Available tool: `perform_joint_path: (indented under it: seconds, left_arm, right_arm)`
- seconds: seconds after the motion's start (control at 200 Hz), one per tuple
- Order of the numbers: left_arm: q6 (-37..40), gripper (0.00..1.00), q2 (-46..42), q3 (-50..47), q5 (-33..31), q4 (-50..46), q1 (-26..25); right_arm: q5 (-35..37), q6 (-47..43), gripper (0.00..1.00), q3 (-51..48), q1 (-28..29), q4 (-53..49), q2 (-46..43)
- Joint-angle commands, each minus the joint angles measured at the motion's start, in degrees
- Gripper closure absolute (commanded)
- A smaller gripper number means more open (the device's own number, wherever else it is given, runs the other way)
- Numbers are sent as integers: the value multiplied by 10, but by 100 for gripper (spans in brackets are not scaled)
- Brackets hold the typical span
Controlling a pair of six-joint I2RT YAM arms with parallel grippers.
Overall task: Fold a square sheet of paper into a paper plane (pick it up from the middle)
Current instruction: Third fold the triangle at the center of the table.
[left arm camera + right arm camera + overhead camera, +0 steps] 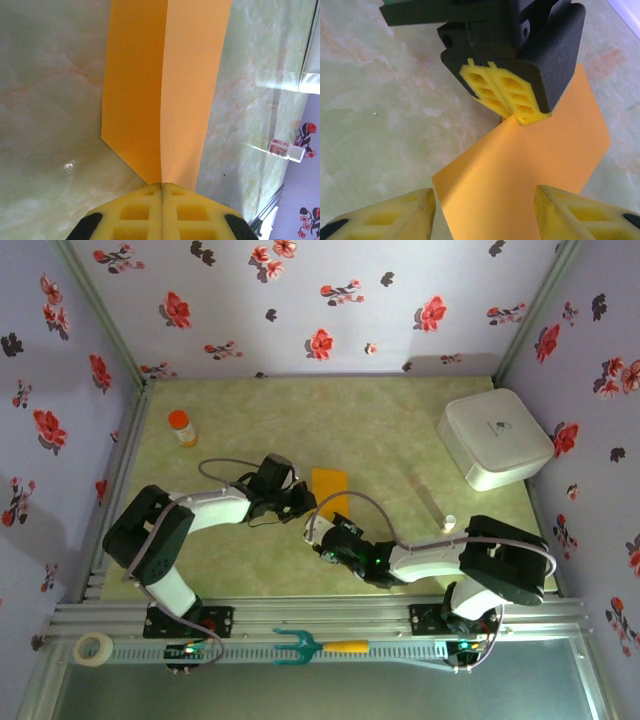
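Left gripper (pixel 162 187) pinches the square sheet of paper (pixel 135 75) at 1 end; the spread right gripper (pixel 485 210), closing off-crease, could skew it.

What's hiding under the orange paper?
Green marbled table shows beside the orange paper, so the table is under it. The left gripper is shut on the paper's edge. The table right beneath the sheet is covered, so I cannot see it.

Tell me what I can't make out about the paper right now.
- Top view: paper near edge hidden under both arms.
- Left wrist view: far end cut off by the top edge.
- Right wrist view: bottom edge cuts the paper between the right gripper fingers; contact unclear.
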Motion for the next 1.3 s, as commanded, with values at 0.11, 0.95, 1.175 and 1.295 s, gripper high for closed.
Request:
perform_joint_path:
  seconds: [0.11, 0.95, 1.175, 1.295]
  left_arm:
    - [-11, 100, -15, -3, 0, -1, 3]
    - [-11, 100, -15, -3, 1, -5, 3]
    - [-9, 100, -14, 1, -1, -9, 3]
    - [-10, 100, -15, 0, -1, -9, 3]
  right_arm:
    - [27, 7, 50, 19, 7, 16, 16]
    - [32, 51, 77, -1, 7, 17, -7]
    - [23, 56, 85, 1, 6, 9, -5]
    - [21, 58, 89, 3, 5, 4, -2]
